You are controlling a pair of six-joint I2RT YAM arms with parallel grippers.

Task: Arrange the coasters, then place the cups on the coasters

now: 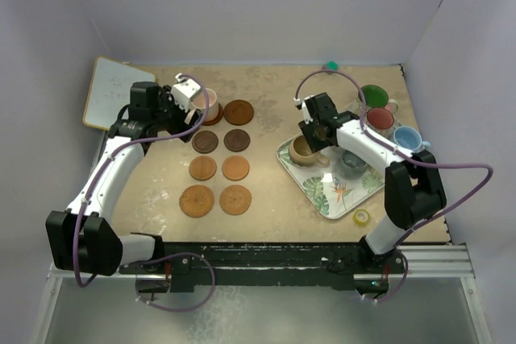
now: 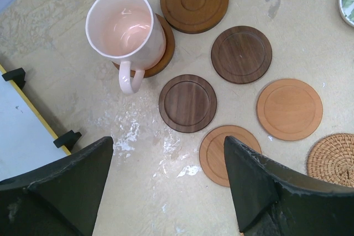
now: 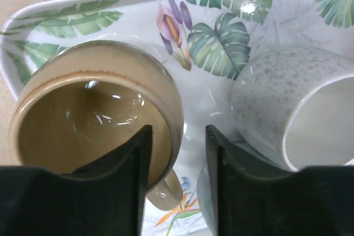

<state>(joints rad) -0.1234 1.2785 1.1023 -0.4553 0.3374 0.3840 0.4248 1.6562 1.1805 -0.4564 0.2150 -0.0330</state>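
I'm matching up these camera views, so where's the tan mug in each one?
Top external: tan mug right of centre, on the leaf tray's left corner.
Left wrist: not in it.
Right wrist: lower left, filling that half.
Shared landmark: the leaf tray under it, in both those views.

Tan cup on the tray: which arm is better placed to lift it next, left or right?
Right. The right pincer is open astride the wall of the tan cup on the tray. The left pincer hovers open near the pink cup on its coaster, far from the tray.
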